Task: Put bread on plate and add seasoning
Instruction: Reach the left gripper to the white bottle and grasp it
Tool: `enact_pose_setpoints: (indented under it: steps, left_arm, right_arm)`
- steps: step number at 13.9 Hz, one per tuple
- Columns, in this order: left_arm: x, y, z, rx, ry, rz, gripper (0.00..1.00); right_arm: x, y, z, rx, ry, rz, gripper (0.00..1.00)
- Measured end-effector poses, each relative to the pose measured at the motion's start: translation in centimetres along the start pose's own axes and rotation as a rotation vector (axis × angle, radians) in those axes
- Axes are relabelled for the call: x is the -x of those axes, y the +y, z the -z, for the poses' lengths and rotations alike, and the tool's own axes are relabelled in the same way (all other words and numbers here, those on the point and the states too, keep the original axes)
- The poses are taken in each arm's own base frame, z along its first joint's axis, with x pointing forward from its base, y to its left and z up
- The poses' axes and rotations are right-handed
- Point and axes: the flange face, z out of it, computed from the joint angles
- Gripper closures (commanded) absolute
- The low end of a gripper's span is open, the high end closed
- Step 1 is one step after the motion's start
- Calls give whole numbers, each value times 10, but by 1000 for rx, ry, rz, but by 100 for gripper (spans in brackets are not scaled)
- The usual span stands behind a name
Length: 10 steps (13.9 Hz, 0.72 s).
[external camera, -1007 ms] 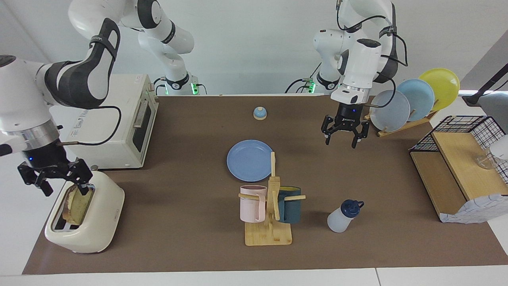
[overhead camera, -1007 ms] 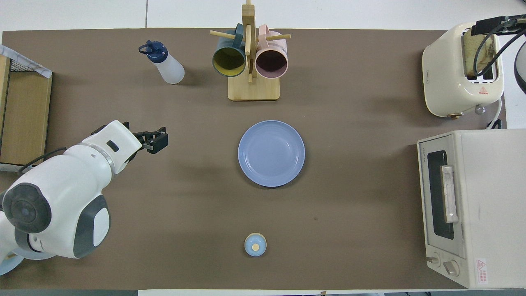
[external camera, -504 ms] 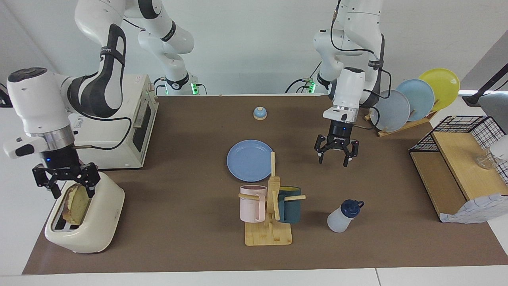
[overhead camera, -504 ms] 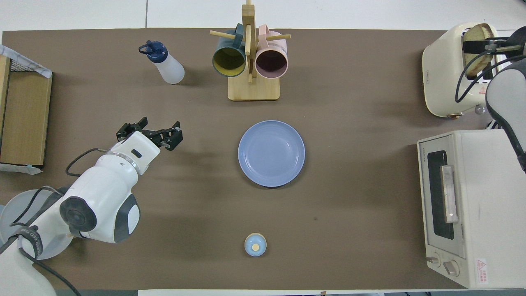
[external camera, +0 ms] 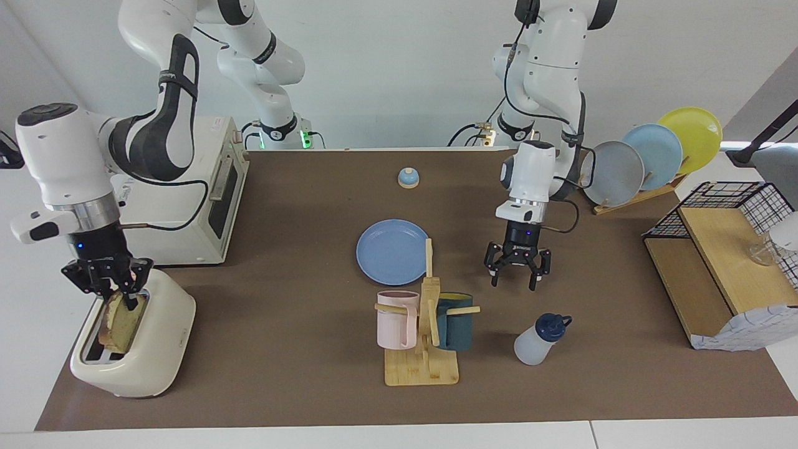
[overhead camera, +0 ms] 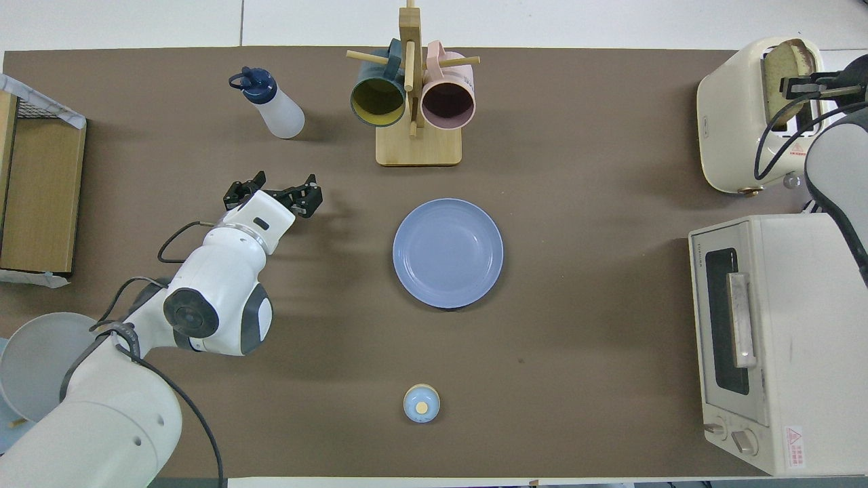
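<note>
While the right gripper pinches the bread in the toaster, the left gripper hangs wide over bare table.

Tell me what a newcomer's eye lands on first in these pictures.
Probably the right gripper at the cream toaster on the right arm's end of the table, its fingers closed on the bread that stands up out of the slot. Next, the bare blue plate at mid-table, beside the wooden mug rack. The left gripper hangs open above the mat, over a spot between the plate and the blue-capped bottle.
</note>
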Motion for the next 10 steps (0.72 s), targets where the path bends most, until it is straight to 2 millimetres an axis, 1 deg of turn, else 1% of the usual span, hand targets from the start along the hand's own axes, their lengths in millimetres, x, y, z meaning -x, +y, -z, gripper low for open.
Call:
enact_pose_setpoints:
  steps: [1, 2, 4, 6, 7, 8, 10]
  left_arm:
    - [-5, 3, -10, -26, 17, 2, 0]
    - [-10, 7, -17, -40, 37, -1, 0]
    - [-25, 10, -28, -50, 73, -11, 0]
    - [-40, 6, -42, -67, 95, -18, 0]
    - [-49, 0, -49, -79, 93, -16, 0]
    - [-58, -4, -55, -88, 85, -12, 0]
    - [-73, -7, -60, -93, 65, -4, 0]
  right_arm:
    - [-1, 2, 5, -5, -18, 1, 100]
    - [-6, 4, 14, -11, -34, 7, 100]
    - [-20, 9, 40, -25, -71, 28, 100]
    - [-34, 8, 71, -40, -103, 41, 100]
    - [-38, 4, 83, -38, -113, 57, 100]
    - [-41, -3, 89, -33, -132, 80, 100]
    - [-43, -30, 93, -35, -184, 129, 100]
